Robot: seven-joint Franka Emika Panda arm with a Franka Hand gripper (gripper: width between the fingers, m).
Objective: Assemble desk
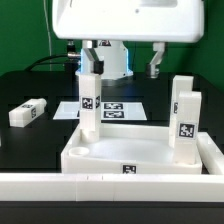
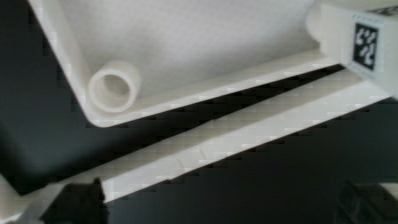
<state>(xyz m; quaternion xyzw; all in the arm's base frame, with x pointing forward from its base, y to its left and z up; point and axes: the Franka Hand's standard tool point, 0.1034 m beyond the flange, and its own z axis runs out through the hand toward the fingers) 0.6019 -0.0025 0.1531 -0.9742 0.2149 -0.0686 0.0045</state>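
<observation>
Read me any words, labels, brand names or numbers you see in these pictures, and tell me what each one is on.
No readable words, brand names or numbers.
Left upright leg: black-and-white square tag, a pattern, not text.
Right upright leg: same kind of tag.
Loose leg lying on the table: tag, too small to make out.
Desk panel front rim: small tag.
Marker board: tags only.

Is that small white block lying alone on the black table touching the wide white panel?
Apart. In the exterior view, bare black table separates the lying white block leg from the wide white rimmed panel.
</observation>
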